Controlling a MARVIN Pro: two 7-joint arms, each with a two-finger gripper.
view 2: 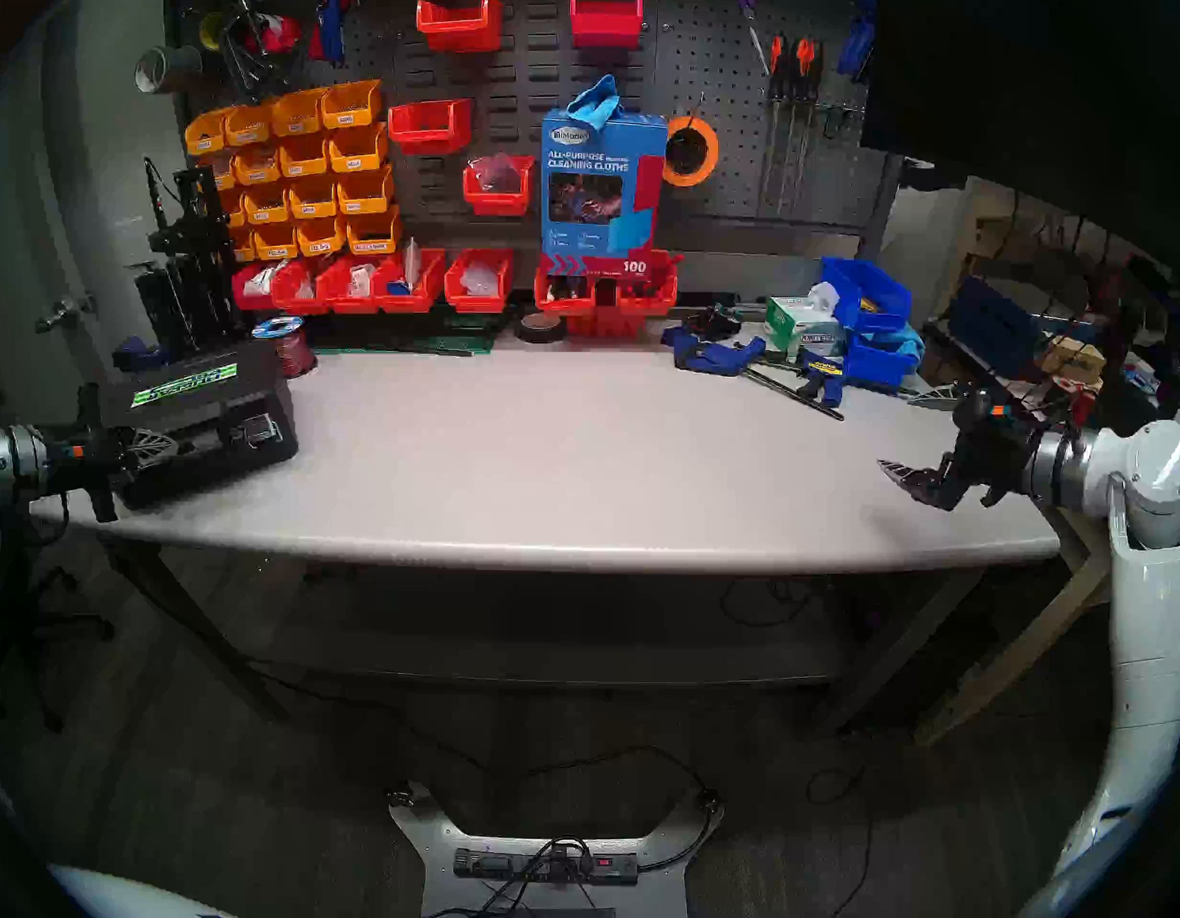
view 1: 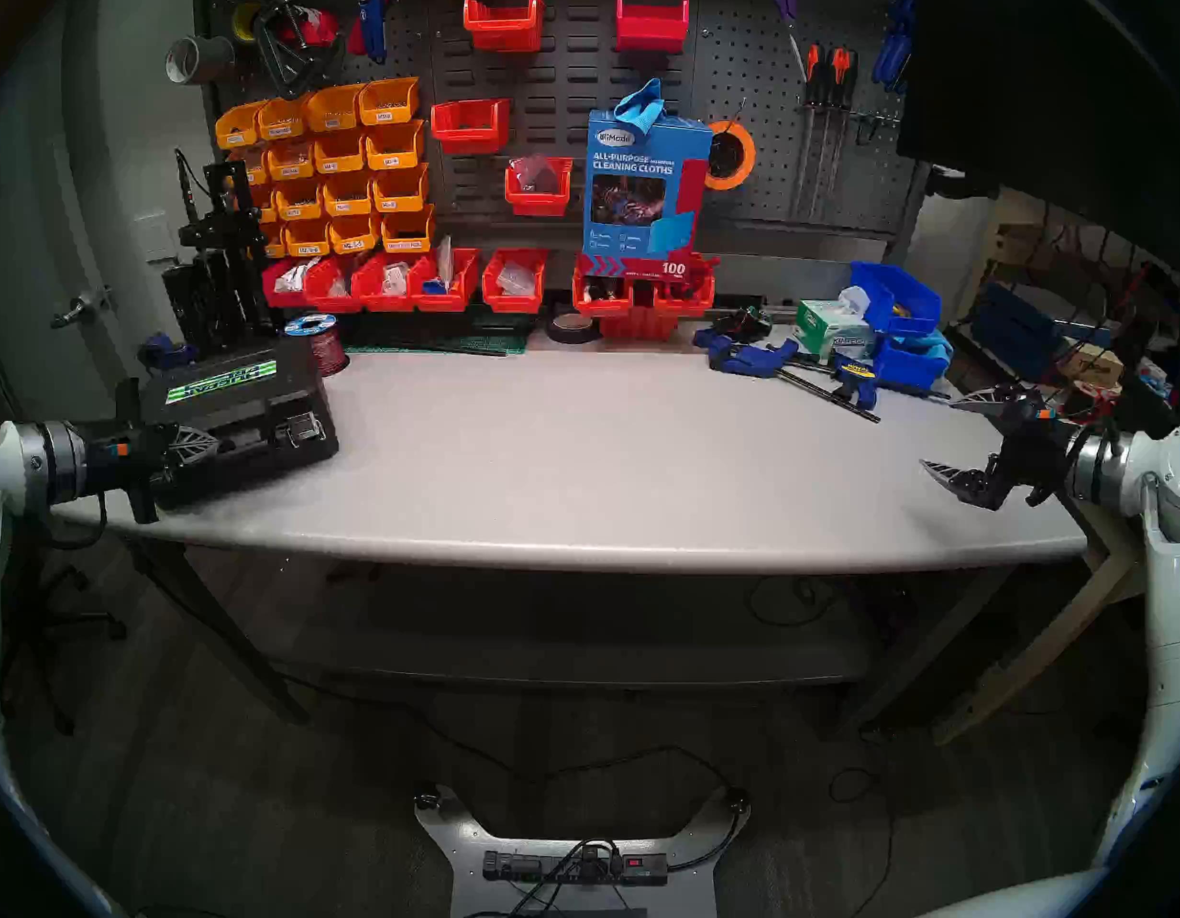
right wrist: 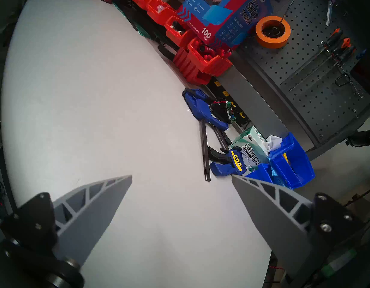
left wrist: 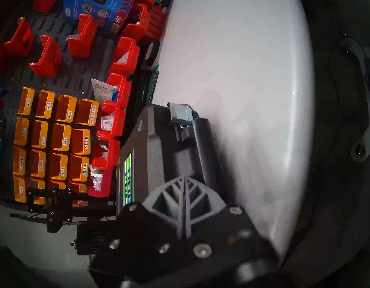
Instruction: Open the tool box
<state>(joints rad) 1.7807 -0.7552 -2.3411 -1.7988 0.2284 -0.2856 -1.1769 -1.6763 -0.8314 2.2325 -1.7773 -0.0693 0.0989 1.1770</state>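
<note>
The black tool box lies flat at the table's left end with its lid down. A green-and-white label is on top, and a silver latch sits on the front side facing me. My left gripper is shut, its two fingers pressed together with nothing between them. Its tip is at the tool box's front side, by the moulded handle. In the left wrist view the joined fingers point along that front side toward the latch. My right gripper hangs open over the table's far right edge.
A red wire spool and a black stand crowd the tool box's back. Red bins line the rear wall. Blue bar clamps, a tissue box and blue bins lie at the back right.
</note>
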